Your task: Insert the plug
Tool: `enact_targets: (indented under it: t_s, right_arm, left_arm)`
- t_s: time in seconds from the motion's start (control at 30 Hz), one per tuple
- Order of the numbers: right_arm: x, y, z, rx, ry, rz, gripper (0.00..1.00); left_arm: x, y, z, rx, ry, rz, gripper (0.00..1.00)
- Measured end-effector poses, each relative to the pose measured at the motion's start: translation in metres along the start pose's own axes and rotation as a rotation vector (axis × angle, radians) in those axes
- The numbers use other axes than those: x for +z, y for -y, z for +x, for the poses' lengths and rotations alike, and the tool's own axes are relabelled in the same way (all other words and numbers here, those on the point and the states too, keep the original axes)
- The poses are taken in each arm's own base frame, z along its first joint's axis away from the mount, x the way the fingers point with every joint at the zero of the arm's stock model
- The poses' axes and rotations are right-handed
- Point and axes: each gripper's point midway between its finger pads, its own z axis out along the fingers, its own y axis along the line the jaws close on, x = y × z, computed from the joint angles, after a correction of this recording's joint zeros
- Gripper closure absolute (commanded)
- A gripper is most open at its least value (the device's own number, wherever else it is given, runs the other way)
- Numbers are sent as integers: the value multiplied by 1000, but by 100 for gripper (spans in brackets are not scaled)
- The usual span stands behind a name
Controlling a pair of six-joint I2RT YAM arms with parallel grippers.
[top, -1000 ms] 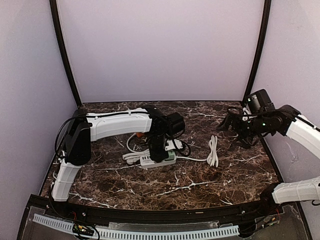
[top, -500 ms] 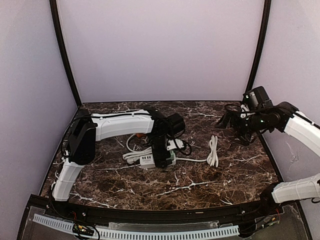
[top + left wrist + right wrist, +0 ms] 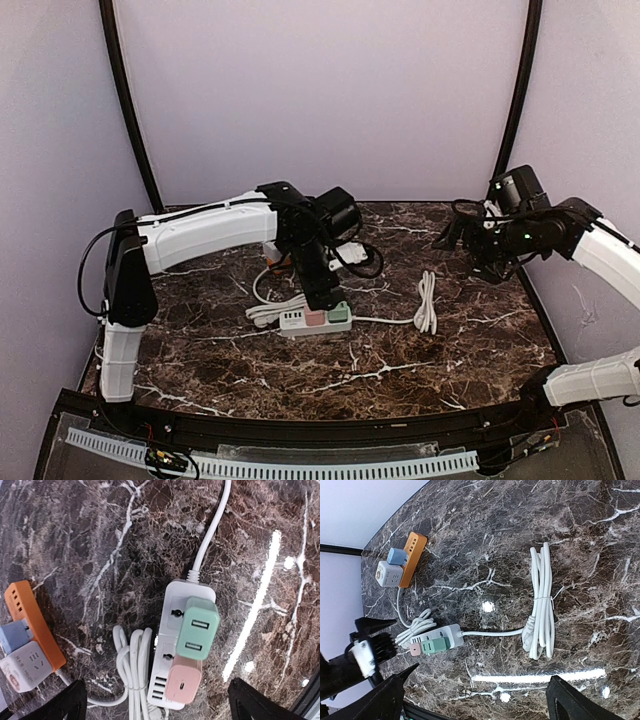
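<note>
Our left arm (image 3: 200, 232) hangs just above the strip (image 3: 195, 587), jaws apart and straddling its width, its long axis running between them. The pink plug (image 3: 183, 683) sits seated there beside the green plug (image 3: 198, 628). Our right arm (image 3: 608, 252), jaws apart, hovers well away.

No lettering, brand, number or sign is legible on the power strip (image 3: 172, 592), its green plug (image 3: 198, 627) or the tabletop (image 3: 75, 540).
</note>
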Motion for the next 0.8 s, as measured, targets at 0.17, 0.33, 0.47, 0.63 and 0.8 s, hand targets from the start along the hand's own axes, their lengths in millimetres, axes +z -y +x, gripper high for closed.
enact_targets:
  t_s: [0.17, 0.33, 0.47, 0.63, 0.8]
  right_arm:
    - [-8, -6, -9, -23, 35, -4, 1]
    - [-13, -16, -23, -55, 72, -10, 1]
    - [-12, -20, -32, -74, 90, 3, 1]
    - [-9, -25, -43, -110, 111, 23, 1]
    - [-6, -27, -54, -151, 145, 40, 2]
  left_arm:
    - [-49, -10, -8, -29, 104, -40, 1]
    - [-94, -20, -10, -52, 192, -85, 1]
    - [-123, -31, -6, -88, 253, -118, 1]
    - [-152, -54, 15, -167, 313, -164, 1]
    - [-178, -85, 54, -281, 378, -242, 1]
